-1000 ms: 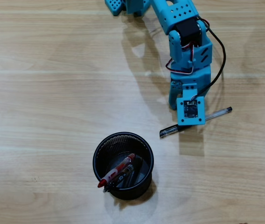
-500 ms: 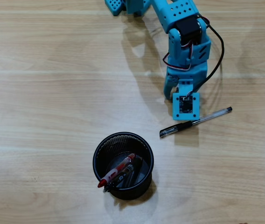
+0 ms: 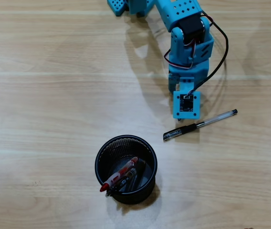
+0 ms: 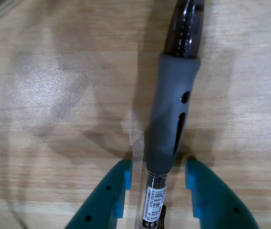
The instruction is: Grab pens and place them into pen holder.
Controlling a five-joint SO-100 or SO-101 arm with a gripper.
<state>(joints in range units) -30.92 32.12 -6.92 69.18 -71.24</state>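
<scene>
A clear-barrelled pen [image 3: 200, 125] with a dark grey grip lies flat on the wooden table, to the right of and above the pen holder in the overhead view. The pen holder [image 3: 99, 160], a round black mesh cup, holds a red pen [image 3: 119, 174] and darker pens [image 3: 130, 177] leaning inside. My blue arm's wrist [image 3: 187, 104] hangs just above the lying pen and hides the fingers there. In the wrist view my gripper [image 4: 157, 167] is open, its two teal fingertips [image 4: 121, 176] straddling the pen's barrel [image 4: 166, 129] with small gaps on both sides.
The arm's base [image 3: 126, 5] sits at the top edge of the overhead view. A black cable [image 3: 224, 52] loops off the wrist to the right. Bare wood [image 3: 40, 119] spreads around the holder and the pen.
The wrist has drawn back toward the base, up the overhead view, uncovering the middle of the lying pen. The pen and the holder have not moved.
</scene>
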